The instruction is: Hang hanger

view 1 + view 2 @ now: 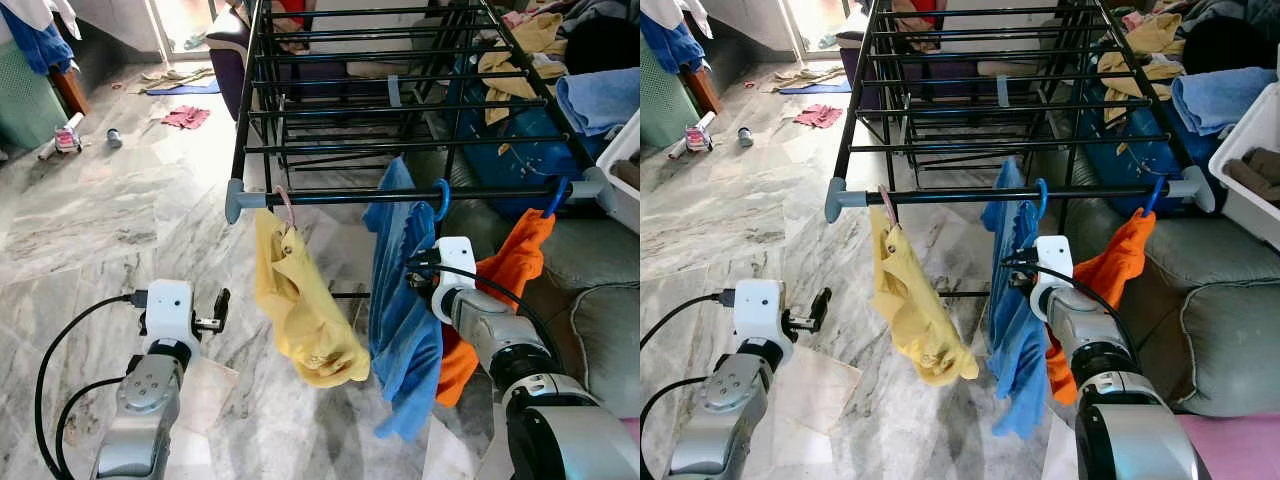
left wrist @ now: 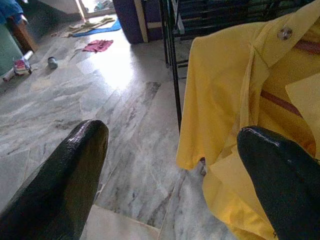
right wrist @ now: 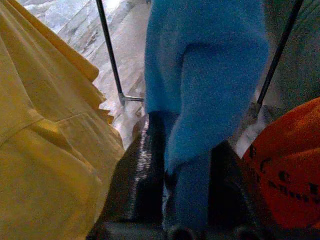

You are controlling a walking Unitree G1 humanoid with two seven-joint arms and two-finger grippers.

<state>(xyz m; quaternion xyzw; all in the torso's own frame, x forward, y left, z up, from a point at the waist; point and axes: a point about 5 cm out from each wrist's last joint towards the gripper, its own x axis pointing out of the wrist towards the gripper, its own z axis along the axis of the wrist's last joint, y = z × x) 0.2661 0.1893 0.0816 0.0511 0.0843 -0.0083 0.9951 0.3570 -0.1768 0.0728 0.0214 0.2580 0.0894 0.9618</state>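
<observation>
1. Black metal rails make up the folding drying rack [image 1: 400, 90] in front of me, and three garments hang from its near front rail.
2. Near the rail's left corner a yellow shirt [image 1: 300, 310] hangs on a pink hanger hook [image 1: 286, 205].
3. Around the rail's middle a blue cloth garment [image 1: 400, 300] hangs from a blue plastic hanger hook [image 1: 441, 197] that is looped over the bar.
4. Near the right corner an orange shirt [image 1: 505, 275] hangs on another blue hook [image 1: 555, 197].
5. My right gripper [image 3: 185, 185] is below the rail, and its two black fingers are clamped on a fold of the blue garment.
6. My left gripper [image 2: 175, 175] hovers over the grey marble floor [image 1: 110, 210], just left of the yellow shirt, with its fingers [image 2: 65, 185] spread apart and holding nothing.
7. Beyond the rack's right edge, clothes are piled on a grey couch [image 1: 600, 270].
</observation>
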